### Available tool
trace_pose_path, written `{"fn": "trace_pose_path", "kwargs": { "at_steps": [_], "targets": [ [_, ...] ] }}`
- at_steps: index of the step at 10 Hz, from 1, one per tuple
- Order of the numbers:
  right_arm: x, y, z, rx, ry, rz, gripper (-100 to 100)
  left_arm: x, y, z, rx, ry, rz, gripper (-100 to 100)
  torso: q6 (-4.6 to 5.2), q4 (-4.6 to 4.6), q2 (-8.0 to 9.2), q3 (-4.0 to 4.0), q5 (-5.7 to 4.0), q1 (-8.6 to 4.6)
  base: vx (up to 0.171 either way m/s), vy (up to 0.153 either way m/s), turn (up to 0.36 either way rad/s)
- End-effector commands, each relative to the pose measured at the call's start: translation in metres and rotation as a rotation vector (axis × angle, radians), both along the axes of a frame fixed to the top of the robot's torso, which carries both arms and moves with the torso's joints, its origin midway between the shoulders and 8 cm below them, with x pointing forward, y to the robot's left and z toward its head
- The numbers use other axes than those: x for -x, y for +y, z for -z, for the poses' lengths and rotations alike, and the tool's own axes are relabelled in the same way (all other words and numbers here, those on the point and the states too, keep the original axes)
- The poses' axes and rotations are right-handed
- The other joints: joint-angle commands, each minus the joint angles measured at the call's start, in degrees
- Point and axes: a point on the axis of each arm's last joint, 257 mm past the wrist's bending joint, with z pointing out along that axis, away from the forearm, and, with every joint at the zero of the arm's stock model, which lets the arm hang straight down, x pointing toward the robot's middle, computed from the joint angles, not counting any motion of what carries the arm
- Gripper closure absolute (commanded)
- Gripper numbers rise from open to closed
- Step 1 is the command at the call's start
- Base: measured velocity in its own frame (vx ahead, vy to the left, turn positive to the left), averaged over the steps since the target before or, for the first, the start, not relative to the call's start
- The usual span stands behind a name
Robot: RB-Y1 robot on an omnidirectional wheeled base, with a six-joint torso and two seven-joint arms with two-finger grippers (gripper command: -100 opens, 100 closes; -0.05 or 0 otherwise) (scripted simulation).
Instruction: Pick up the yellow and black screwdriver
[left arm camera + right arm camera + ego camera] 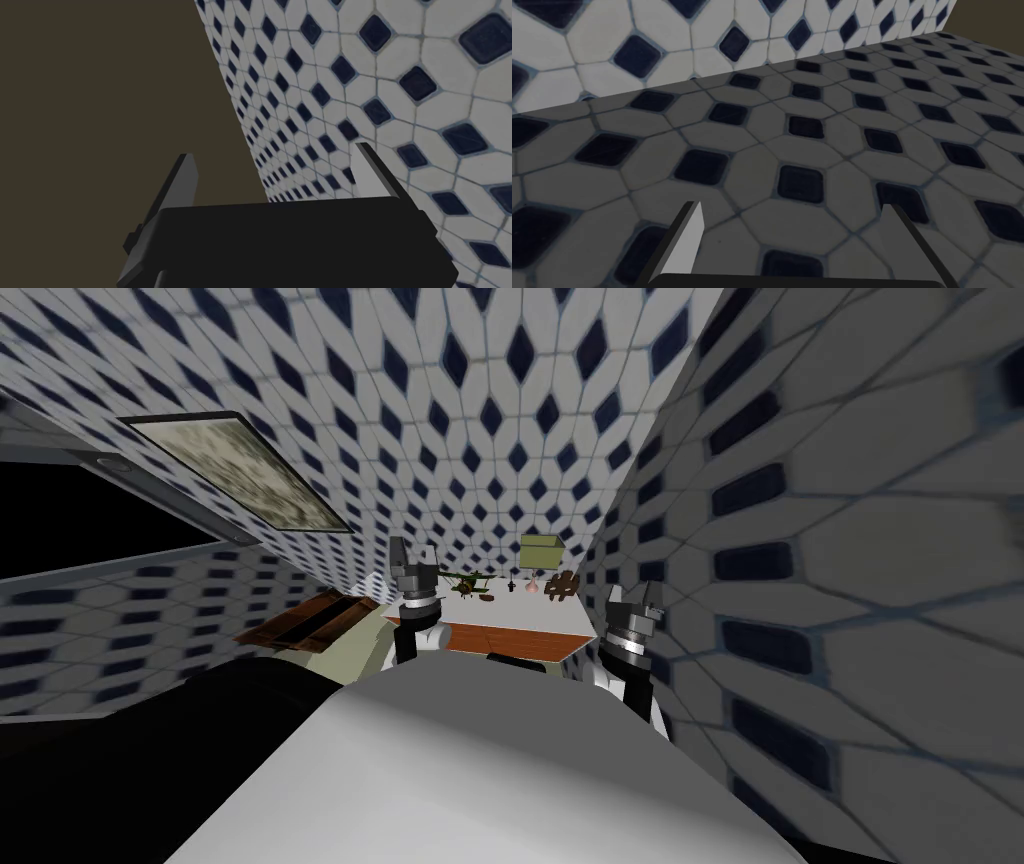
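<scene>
Left end effector [413, 554], right end effector [633, 596]: upraised, spread.

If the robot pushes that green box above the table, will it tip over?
Probably not: the green box looks fixed to the wall, so a low push should not move it. Its flat sides mean it likely won't roll. It hangs on the wall above the back of the table, too small to judge its weight.

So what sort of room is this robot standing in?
Probably a room in a house, maybe a hobby corner: walls tiled white with dark blue diamonds, a framed picture on one wall, and a table carrying a small model biplane, with a green box on the wall above it.
</scene>
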Motion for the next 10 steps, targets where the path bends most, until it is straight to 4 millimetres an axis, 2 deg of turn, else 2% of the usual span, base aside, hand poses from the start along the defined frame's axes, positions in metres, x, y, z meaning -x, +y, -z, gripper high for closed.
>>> {"fn": "trace_pose_path", "kwargs": {
  "at_steps": [1,3,6,7,9,10],
  "targets": [
    [0.000,0.000,0.000,0.000,0.000,0.000,0,-0.013,-0.005,0.011,-0.010,0.046,0.033,-100,0.00,0.00,0.00,0.00,0.00,0.00,-0.024,0.003,-0.158],
    [0.000,0.000,0.000,0.000,0.000,0.000,0,-0.030,-0.010,0.027,-0.009,0.109,0.071,-100,0.02,0.02,0.12,0.06,0.01,0.07,-0.044,0.016,-0.175],
    [0.000,0.000,0.000,0.000,0.000,0.000,0,-0.061,-0.021,0.065,0.002,0.241,0.142,-100,0.02,0.04,0.21,0.12,0.01,0.02,-0.061,0.005,-0.201],
    [0.000,0.000,0.000,0.000,0.000,0.000,0,-0.062,-0.021,0.066,0.003,0.246,0.142,-100,0.03,0.05,0.25,0.14,0.01,0.04,-0.058,0.015,-0.096],
    [0.000,0.000,0.000,0.000,0.000,0.000,0,-0.084,-0.029,0.099,0.013,0.358,0.192,-100,0.01,0.04,0.20,0.11,0.01,0.06,-0.053,0.004,-0.227],
    [0.000,0.000,0.000,0.000,0.000,0.000,0,-0.084,-0.029,0.100,0.013,0.360,0.192,-100,0.02,0.04,0.21,0.12,0.01,0.03,-0.049,0.008,-0.099]
  ]
}}
